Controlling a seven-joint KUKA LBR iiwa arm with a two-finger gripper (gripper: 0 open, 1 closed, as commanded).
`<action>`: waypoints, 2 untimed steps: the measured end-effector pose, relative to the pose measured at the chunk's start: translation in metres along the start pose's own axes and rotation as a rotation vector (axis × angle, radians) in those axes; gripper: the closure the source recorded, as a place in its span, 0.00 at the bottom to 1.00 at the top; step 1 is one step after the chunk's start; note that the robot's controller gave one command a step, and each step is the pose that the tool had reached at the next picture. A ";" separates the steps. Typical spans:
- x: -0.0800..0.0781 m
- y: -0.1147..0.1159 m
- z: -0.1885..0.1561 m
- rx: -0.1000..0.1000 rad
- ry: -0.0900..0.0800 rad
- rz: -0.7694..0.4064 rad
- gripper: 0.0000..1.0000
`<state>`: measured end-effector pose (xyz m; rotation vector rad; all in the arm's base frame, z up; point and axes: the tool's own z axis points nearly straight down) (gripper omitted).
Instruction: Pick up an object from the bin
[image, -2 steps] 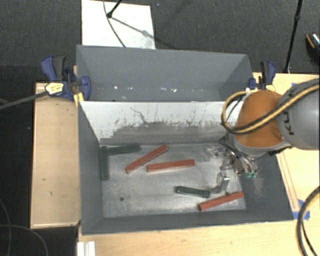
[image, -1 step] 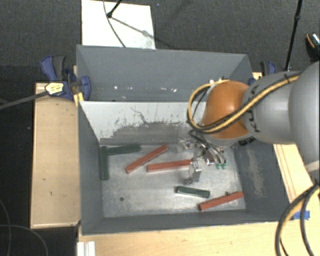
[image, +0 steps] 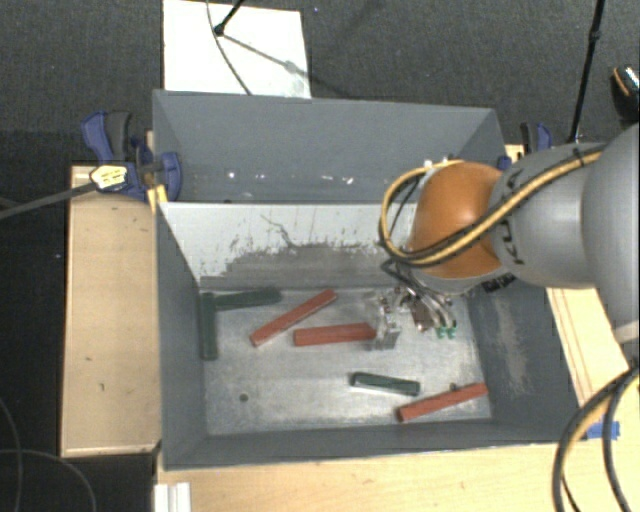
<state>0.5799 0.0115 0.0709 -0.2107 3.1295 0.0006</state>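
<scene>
So the gripper (image: 388, 328) is down low in the bin (image: 320, 150), a bit right of the middle of the frame, tucked under the arm's orange cover (image: 455, 220). It sits right at the right-hand end of a flat red-brown bar (image: 333, 336) that lies nearly level across the middle of the floor. Honestly, I can't tell how far open it is or whether it has hold of anything. The wrist and cables crowd that spot, and nothing looks lifted off the floor.

Nearest neighbours:
- a tilted red-brown bar (image: 293, 317) just up-left of the flat one, close to it, though I can't say if they touch
- a short dark green bar (image: 385, 383) below the gripper
- a third red-brown bar (image: 442, 401) toward the lower right
- a level dark green bar (image: 245, 298) and a vertical dark green bar (image: 208, 325) making an L at the left, well out of the way

My read is that it's at the grasp stage on that middle bar, and grabbing the very end is the dicey part. A long thin bar held by its tip will probably want to swing or slip out on the way up. I'd want the grip across the narrow width, square to the bar's length, a little further in from the end, and right down at the floor before closing. Then lift straight up, so the hanging end doesn't drag the tilted bar along.
</scene>
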 end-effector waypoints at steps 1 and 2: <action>0.010 0.013 -0.150 0.001 -0.005 -0.029 1.00; 0.007 -0.013 -0.147 0.001 -0.002 -0.225 1.00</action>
